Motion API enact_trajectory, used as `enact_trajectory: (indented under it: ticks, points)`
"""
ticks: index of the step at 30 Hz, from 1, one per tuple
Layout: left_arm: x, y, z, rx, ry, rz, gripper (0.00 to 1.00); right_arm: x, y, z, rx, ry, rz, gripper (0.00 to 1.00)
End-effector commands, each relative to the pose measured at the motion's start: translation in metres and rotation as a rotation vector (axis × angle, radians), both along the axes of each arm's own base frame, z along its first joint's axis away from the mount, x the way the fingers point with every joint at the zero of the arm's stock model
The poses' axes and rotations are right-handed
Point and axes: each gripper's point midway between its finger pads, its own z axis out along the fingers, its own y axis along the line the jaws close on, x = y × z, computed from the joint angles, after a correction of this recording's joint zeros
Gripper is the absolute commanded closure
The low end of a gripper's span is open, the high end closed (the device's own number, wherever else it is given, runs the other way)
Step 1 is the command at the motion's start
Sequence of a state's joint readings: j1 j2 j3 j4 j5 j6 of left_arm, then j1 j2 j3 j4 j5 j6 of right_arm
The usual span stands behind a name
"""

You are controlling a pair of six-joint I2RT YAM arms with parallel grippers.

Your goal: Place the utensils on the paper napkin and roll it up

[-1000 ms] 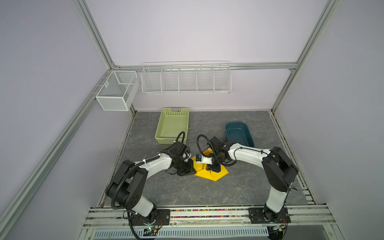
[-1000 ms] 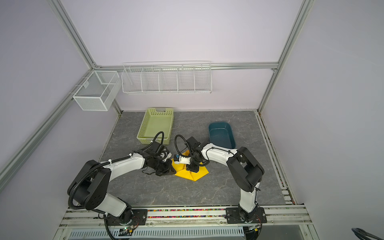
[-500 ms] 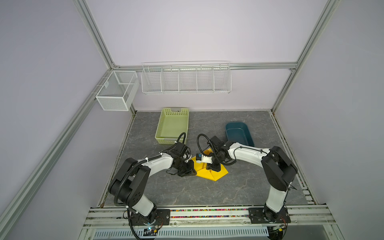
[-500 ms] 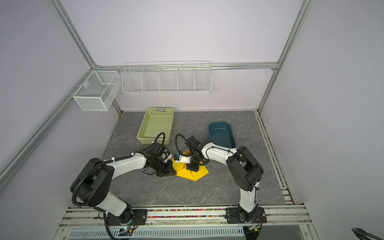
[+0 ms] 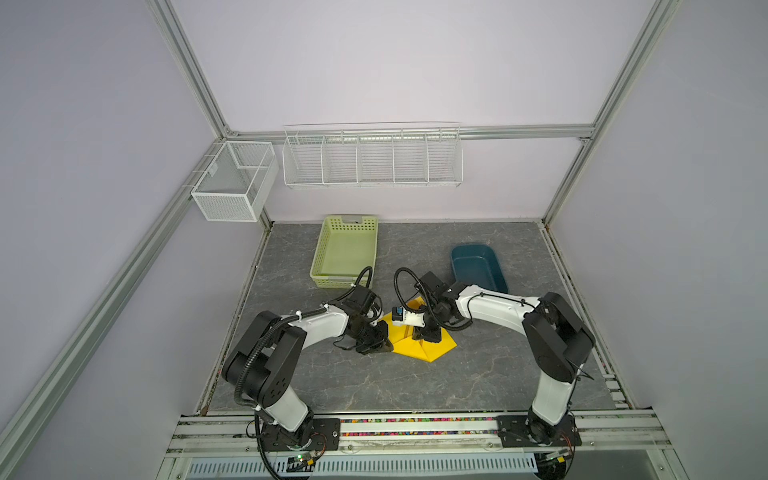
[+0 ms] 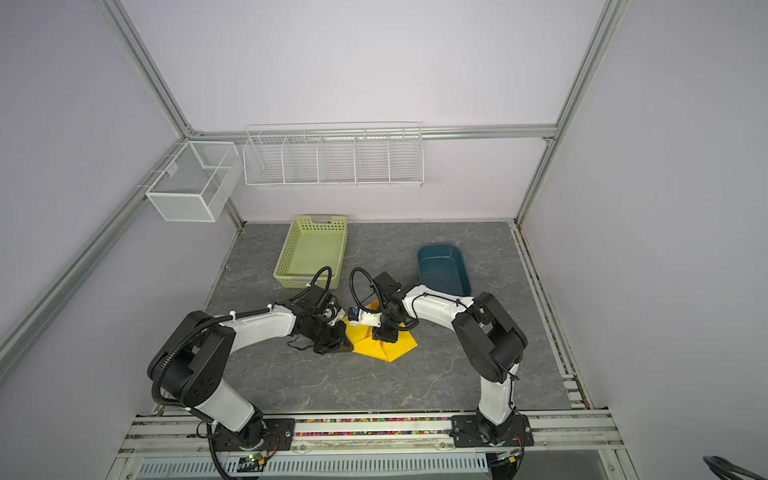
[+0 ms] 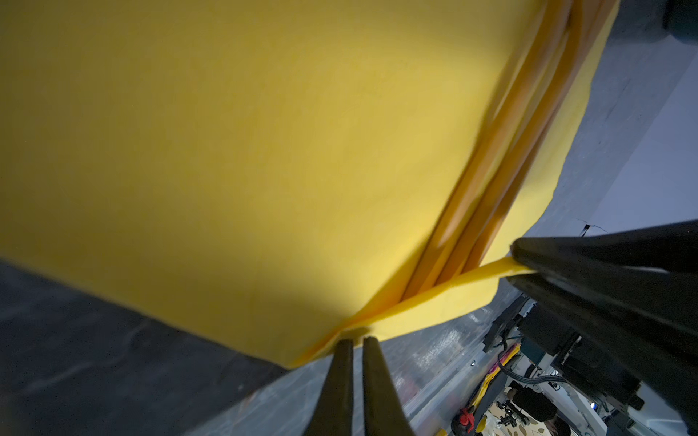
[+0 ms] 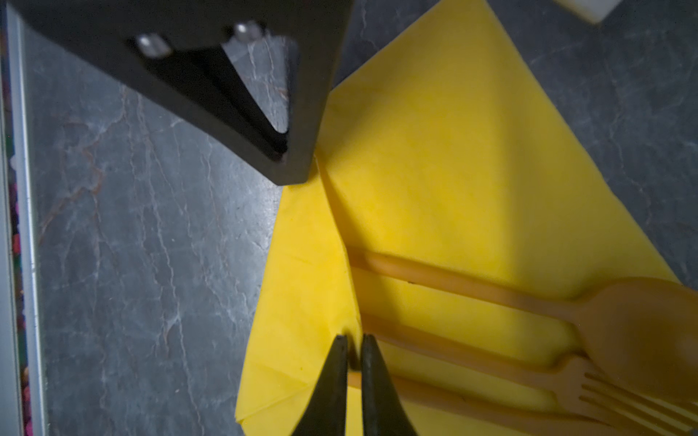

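Grey marbled tabletop (image 5: 374,386), lilac walls. The paper napkin (image 5: 419,347) sits mid-table between the two arms, with one flap already folded over. The utensils (image 8: 491,290) lie on it side by side. The spoon (image 8: 642,332) and fork (image 8: 604,400) heads are bare and their handles are tucked under the flap. A third handle shows, its head out of view.

The left gripper (image 7: 355,339) has its jaws pressed together, pinching the corner of the fold. The right gripper (image 8: 353,341) has its jaws nearly together with the flap edge between them and a thin gap showing. The left wrist view shows the paper drawn up into them, so it looks like a pinch.

Change over the last second: hardly any. The napkin outline is the same in both top views and both grippers stay at the same edge. Only the left arm (image 5: 320,326) has shifted slightly.

Judgement: placing is done and the first fold is made, but the roll has not advanced. This is likely a pause or regrip before turning the flap further. Risk: the thin paper may tear or slide off the handles if the two pinches move unevenly.

The green basket (image 5: 343,282) and teal tub (image 5: 473,266) sit further back, well apart from the napkin.
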State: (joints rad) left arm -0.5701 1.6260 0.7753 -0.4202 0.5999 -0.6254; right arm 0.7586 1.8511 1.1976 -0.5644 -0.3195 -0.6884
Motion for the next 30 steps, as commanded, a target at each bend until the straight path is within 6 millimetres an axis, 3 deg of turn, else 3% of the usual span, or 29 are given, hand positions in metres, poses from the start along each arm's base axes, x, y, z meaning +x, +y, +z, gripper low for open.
enact_trajectory:
  ticks: [1, 11, 15, 20, 24, 30]
  points:
    - [0.006, -0.004, 0.0, -0.001, -0.012, 0.008, 0.91, 0.0, 0.001, 0.001, 0.007, 0.02, 0.009, 0.84]
    - [0.005, -0.003, -0.006, 0.011, 0.002, 0.013, 0.91, 0.003, 0.002, 0.032, 0.066, -0.006, -0.082, 0.64]
    - [0.005, -0.002, -0.008, 0.016, 0.005, 0.015, 0.91, 0.012, 0.003, 0.05, 0.111, 0.006, -0.267, 0.62]
    - [0.004, -0.002, -0.01, 0.02, 0.008, 0.015, 0.91, 0.012, 0.004, 0.067, 0.199, 0.128, -0.573, 0.65]
    - [0.005, -0.001, -0.011, 0.027, 0.007, 0.018, 0.91, 0.005, -0.001, 0.076, 0.283, 0.263, -0.835, 0.74]
    - [0.005, -0.001, -0.014, 0.031, 0.015, 0.023, 0.91, -0.017, -0.013, 0.06, 0.233, 0.457, -1.039, 0.86]
